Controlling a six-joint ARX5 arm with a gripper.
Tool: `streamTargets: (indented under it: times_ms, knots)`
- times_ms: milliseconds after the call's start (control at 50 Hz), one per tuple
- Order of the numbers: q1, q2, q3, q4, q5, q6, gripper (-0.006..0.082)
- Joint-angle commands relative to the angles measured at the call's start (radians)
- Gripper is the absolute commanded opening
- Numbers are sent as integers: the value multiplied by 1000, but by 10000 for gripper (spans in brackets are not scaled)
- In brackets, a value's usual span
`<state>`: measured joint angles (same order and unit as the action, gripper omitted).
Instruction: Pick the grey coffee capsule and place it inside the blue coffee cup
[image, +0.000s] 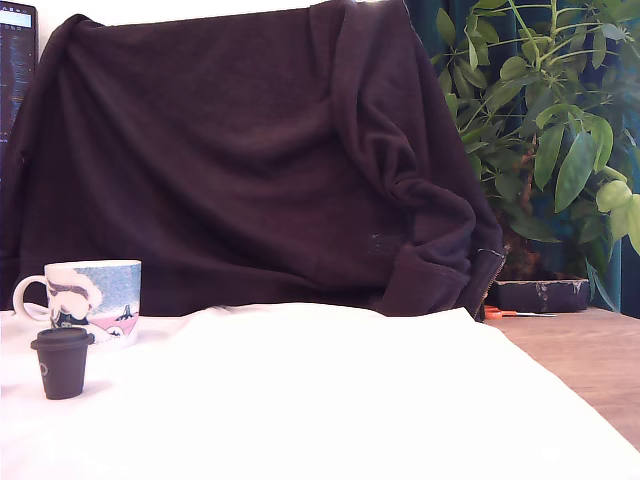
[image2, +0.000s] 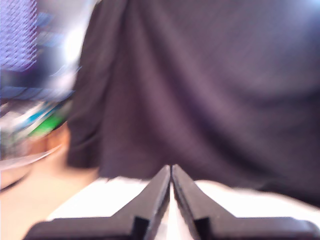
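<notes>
The grey coffee capsule (image: 62, 363), a small dark takeaway-cup shape with a wider flat lid, stands upright on the white cloth at the exterior view's left. Just behind it stands the blue coffee cup (image: 92, 302), a white mug with a light blue, white and pink picture, its handle toward the exterior view's left. The arm does not show in the exterior view. In the blurred wrist view my gripper (image2: 171, 172) is shut, its two black fingertips touching with nothing between them, pointing at the dark draped fabric (image2: 200, 90). Neither capsule nor cup shows in the wrist view.
A white cloth (image: 320, 400) covers the table, with bare wood (image: 590, 360) at the exterior view's right. A dark fabric (image: 250, 150) hangs behind as a backdrop. A leafy potted plant (image: 550, 120) stands at the back right, with a dark case (image: 540, 295) and orange-handled scissors (image: 505, 313) below it.
</notes>
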<state>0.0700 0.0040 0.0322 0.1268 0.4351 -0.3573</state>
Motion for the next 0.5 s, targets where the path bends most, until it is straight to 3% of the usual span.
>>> streamTargets:
  times_ms: [0, 120, 300, 360, 440, 480]
  knots:
    - [-10, 38, 45, -12, 69, -19, -23]
    - [-39, 145, 82, -54, 164, -32, -23]
    - [-119, 358, 83, -54, 184, 13, -5]
    - [-156, 424, 83, -47, 178, 51, 137]
    - [-206, 491, 83, -29, 151, 93, 456]
    - [-228, 521, 83, -26, 108, 93, 570]
